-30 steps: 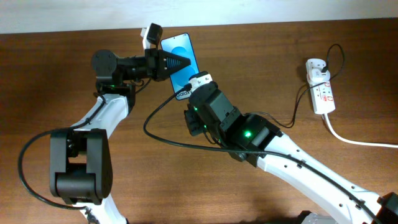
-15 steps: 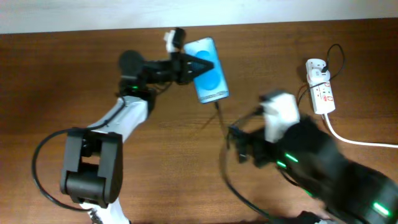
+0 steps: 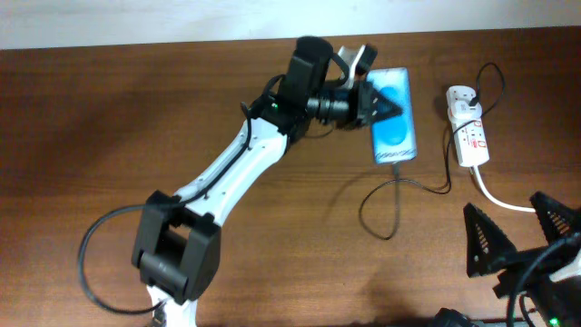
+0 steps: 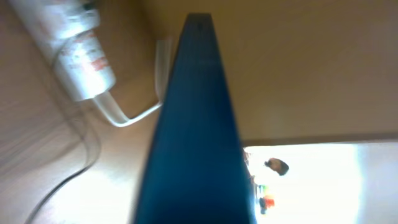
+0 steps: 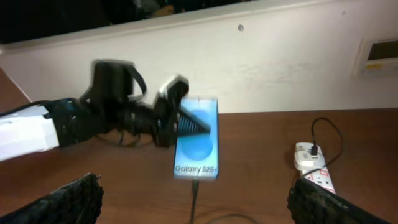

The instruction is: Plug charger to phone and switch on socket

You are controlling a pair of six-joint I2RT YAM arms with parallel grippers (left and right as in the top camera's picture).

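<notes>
Tabletop of dark wood meets pale wall; left claw grips phone; right claw gapes wide.

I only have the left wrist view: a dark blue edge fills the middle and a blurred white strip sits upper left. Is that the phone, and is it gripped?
Observer: Yes. From overhead, the left gripper is shut on the phone, with its blue screen showing.
Operator: Is the charger in it?
Observer: In the right wrist view the charger cable meets the phone's bottom edge. The plug tip is too small to make out.
Operator: Where does that cable go?
Observer: It loops and runs over toward the socket, to the phone's right from overhead. The right gripper is open, holding nothing.
</notes>
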